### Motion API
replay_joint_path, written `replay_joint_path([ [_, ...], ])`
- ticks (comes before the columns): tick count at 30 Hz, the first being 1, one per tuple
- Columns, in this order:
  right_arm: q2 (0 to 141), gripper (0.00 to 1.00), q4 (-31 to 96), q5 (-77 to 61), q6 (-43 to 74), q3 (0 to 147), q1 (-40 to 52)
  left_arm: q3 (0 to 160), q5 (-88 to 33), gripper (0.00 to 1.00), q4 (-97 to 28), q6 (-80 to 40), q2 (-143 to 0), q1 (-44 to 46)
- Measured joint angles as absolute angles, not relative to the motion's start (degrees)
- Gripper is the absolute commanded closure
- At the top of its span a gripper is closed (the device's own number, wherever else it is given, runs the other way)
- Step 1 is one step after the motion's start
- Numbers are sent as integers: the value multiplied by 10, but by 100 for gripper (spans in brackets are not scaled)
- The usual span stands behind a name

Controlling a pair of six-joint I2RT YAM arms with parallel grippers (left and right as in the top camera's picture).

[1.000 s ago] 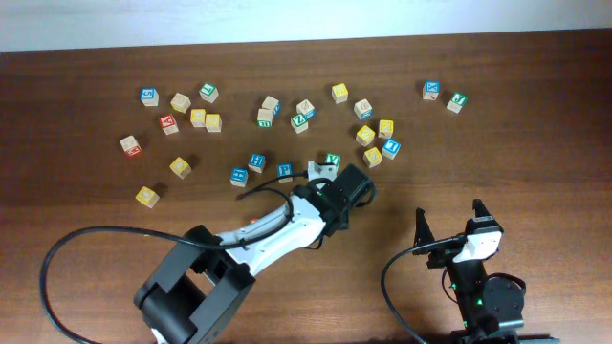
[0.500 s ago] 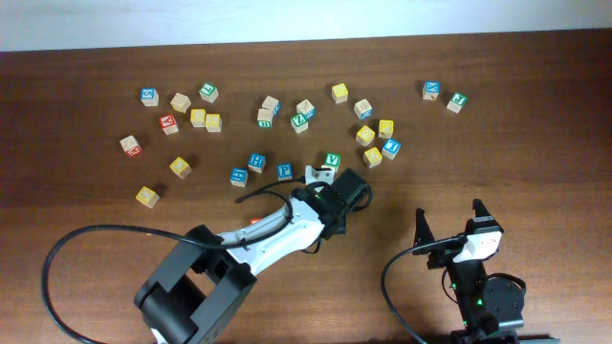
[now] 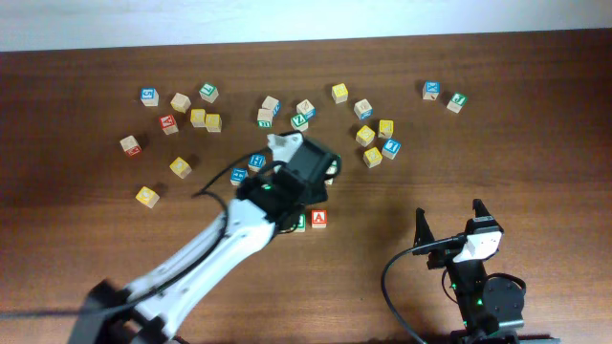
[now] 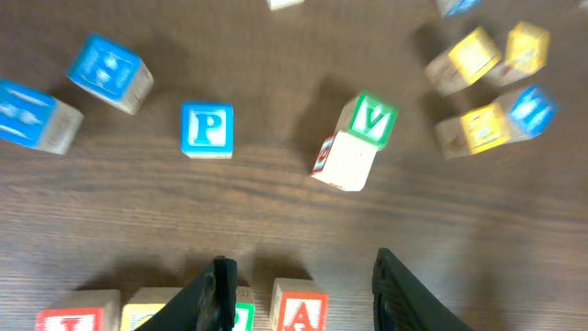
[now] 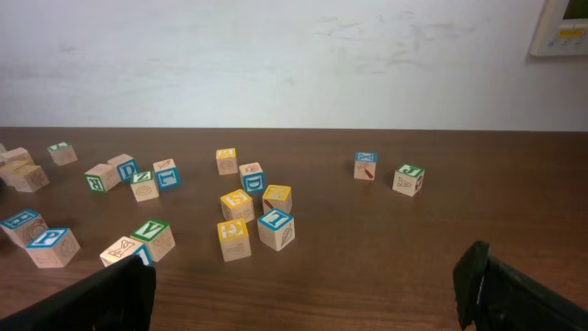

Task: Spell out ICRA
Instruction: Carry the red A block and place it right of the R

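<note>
Left wrist view shows the A block (image 4: 299,313) at the right end of a row along the bottom edge. It sits just beside a green-lettered block (image 4: 241,319), and two more blocks (image 4: 83,317) lie further left with their letters cut off by the frame. The left fingers (image 4: 397,292) are spread above the A block, pinching nothing. A second ago the left arm (image 3: 239,229) lay low across that spot; it has since lifted away toward the loose blocks, leaving the A block standing free. A is the last letter, so the word is probably complete, though the first two cannot be read. The right fingers (image 5: 514,294) are spread wide over bare tabletop (image 3: 535,143), well apart from the row.
</note>
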State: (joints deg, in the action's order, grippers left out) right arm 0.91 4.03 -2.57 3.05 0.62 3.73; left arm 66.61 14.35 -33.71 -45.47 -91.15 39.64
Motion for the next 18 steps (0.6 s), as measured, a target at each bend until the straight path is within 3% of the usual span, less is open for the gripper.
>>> replay_joint_path([
  [3, 9, 2, 40, -26, 30, 6, 37, 666, 144, 54, -380, -455, -842, 361],
  [5, 9, 2, 40, -26, 30, 6, 37, 667, 144, 36, -421, -455, -807, 322],
  [8, 9, 2, 40, -25, 30, 6, 37, 667, 144, 32, -493, -455, -797, 275],
  [11, 9, 2, 40, -25, 30, 6, 37, 667, 144, 0, -525, -454, -797, 248],
  [18, 9, 2, 40, -25, 30, 6, 37, 667, 115, 1, -562, -453, -797, 144],
])
